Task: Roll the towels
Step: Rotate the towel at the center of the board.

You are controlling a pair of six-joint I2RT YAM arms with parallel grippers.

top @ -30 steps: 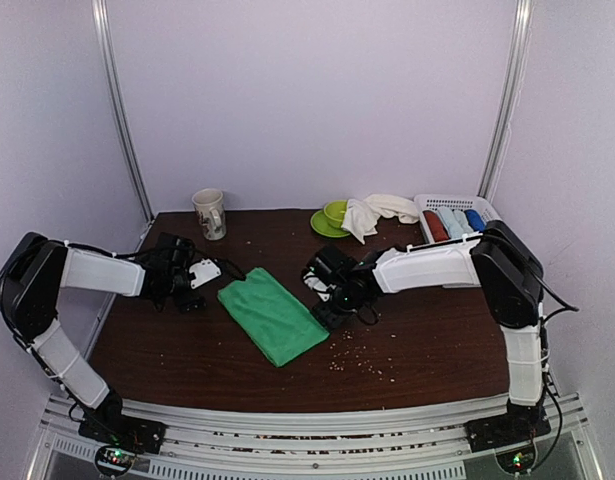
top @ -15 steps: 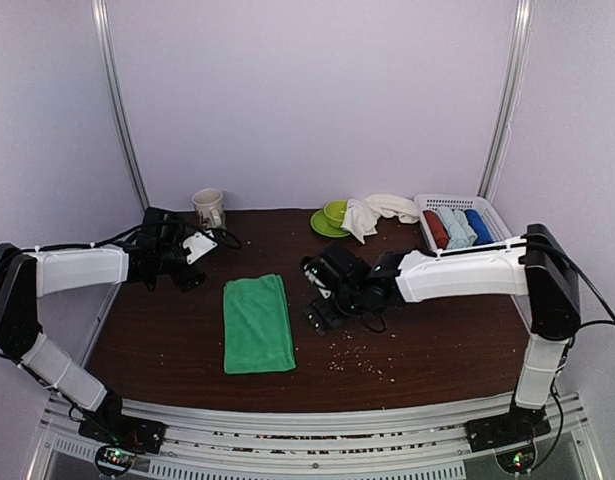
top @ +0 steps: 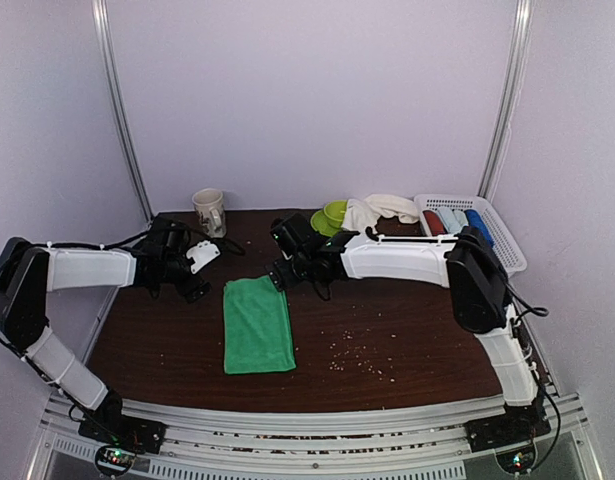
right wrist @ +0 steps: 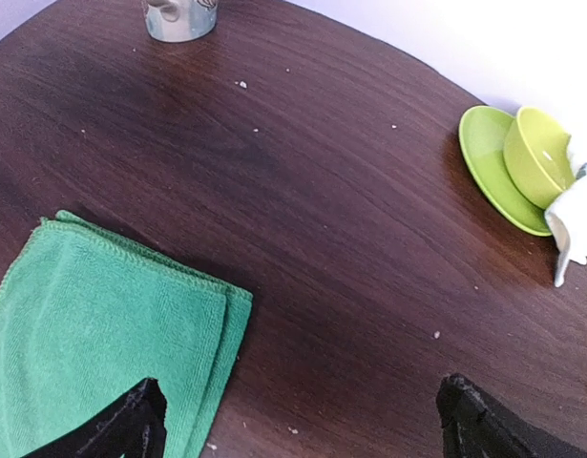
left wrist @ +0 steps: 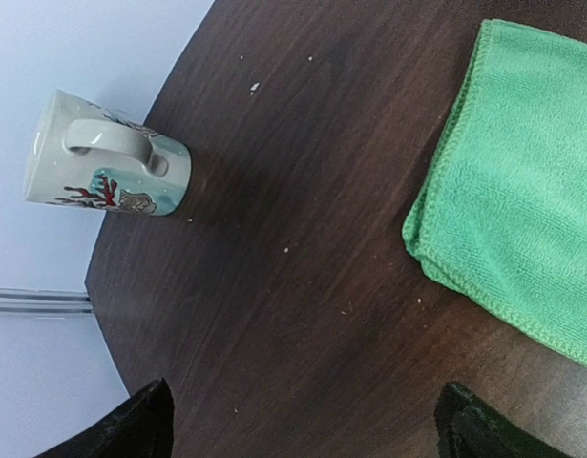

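The green towel (top: 258, 325) lies flat on the dark table (top: 417, 330), in the middle and a bit to the left. It is folded into a long strip. One short end points to the robot and the other points to the back wall. I think it is folded like this so it can be rolled up from one short end.

The left gripper (left wrist: 312, 434) hangs over bare wood, just to the left of the towel's far end. Its two fingers are spread wide and there is nothing between them. The right gripper (right wrist: 303, 429) hangs just to the right of that same far end. Its fingers are spread wide too, and it holds nothing. Neither one touches the towel. With one on each side of that end, they look ready to pinch the two far corners and start the roll there.

The cream-white towel (top: 377, 210) is in a loose heap at the back, partly lying over a green cup (right wrist: 536, 153) on a green saucer (right wrist: 484, 162). It is not folded or rolled yet, so it seems to be waiting its turn.

A white basket (top: 507, 245) at the back right holds a red roll (top: 434, 218), a pale blue roll (top: 452, 218) and a dark blue roll (top: 477, 220), side by side. That is likely where rolled towels go.

A mug (left wrist: 107, 157) stands in the back left corner, well apart from the green towel. Small crumbs (top: 357, 355) lie on the wood to the right of the towel.
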